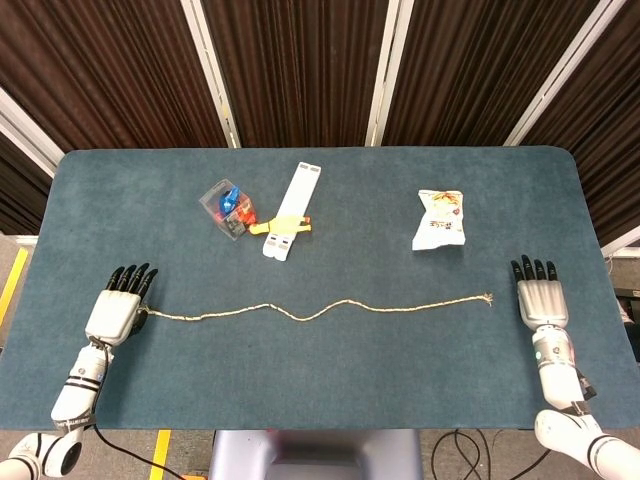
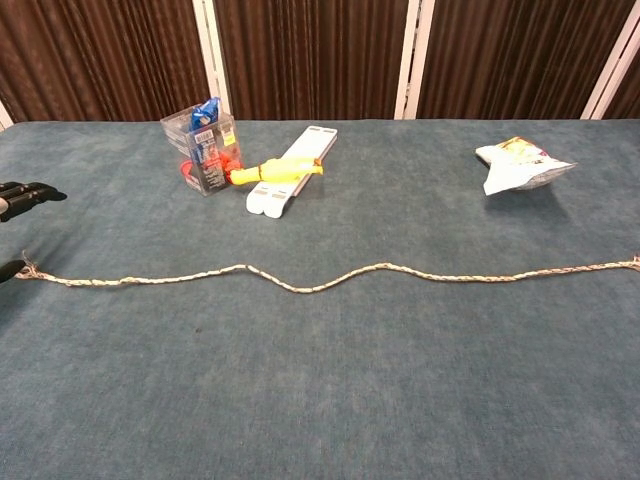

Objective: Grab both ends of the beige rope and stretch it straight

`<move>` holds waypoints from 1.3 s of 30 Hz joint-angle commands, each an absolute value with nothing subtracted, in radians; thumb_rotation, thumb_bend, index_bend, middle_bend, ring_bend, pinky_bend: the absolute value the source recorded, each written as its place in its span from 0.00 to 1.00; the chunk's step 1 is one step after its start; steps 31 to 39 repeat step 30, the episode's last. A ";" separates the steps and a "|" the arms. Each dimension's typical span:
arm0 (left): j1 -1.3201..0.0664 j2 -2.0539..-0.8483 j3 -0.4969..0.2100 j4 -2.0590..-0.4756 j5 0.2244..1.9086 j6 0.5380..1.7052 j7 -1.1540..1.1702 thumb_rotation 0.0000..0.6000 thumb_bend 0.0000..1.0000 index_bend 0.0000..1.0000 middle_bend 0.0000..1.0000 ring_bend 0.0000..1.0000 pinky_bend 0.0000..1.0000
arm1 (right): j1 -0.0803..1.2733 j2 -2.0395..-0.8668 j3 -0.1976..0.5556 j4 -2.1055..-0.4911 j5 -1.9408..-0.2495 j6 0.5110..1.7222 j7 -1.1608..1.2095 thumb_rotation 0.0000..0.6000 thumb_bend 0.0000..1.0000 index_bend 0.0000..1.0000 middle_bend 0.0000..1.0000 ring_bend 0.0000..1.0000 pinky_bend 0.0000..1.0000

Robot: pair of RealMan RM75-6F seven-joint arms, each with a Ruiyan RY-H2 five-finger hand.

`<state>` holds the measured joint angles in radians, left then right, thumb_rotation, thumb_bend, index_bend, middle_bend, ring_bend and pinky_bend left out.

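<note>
The beige rope (image 1: 320, 312) lies slack on the blue-green table (image 1: 330, 390) in shallow waves, running left to right. In the chest view the rope (image 2: 320, 282) crosses the whole frame. Its left end lies right beside my left hand (image 1: 118, 308), whose fingers are spread; in the chest view only dark fingertips (image 2: 25, 193) show at the left edge, above the frayed end. The right end lies loose, a short gap left of my right hand (image 1: 540, 300), which rests flat with fingers extended and nothing in it.
Behind the rope are a clear box (image 1: 228, 207) with blue and red contents, a long white strip (image 1: 298, 200) with a yellow toy (image 1: 280, 225) across it, and a snack bag (image 1: 440, 218) at the back right.
</note>
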<state>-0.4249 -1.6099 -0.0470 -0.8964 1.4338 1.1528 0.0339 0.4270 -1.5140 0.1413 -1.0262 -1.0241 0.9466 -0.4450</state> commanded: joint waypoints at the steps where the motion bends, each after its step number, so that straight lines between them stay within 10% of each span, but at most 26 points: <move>1: -0.414 -1.571 -0.046 -0.945 1.439 1.168 -0.006 1.00 0.43 0.00 0.00 0.00 0.07 | 0.416 -1.487 0.138 -1.065 -1.035 0.964 -0.437 1.00 0.54 0.00 0.00 0.00 0.00; 8: -0.347 -1.412 -0.018 -1.156 1.519 1.328 -0.142 1.00 0.41 0.00 0.00 0.00 0.07 | 0.329 -1.366 0.096 -1.282 -1.196 1.172 -0.358 1.00 0.36 0.00 0.00 0.00 0.00; 21: -0.044 -1.250 0.124 -1.401 1.768 1.822 0.060 1.00 0.41 0.00 0.00 0.00 0.06 | 0.050 -1.193 -0.072 -1.480 -1.594 1.685 -0.159 1.00 0.33 0.00 0.00 0.00 0.00; 39: -0.017 -1.182 0.110 -1.496 1.663 1.722 0.133 1.00 0.42 0.00 0.00 0.00 0.05 | 0.026 -1.169 -0.068 -1.498 -1.614 1.679 -0.170 1.00 0.33 0.00 0.00 0.00 0.00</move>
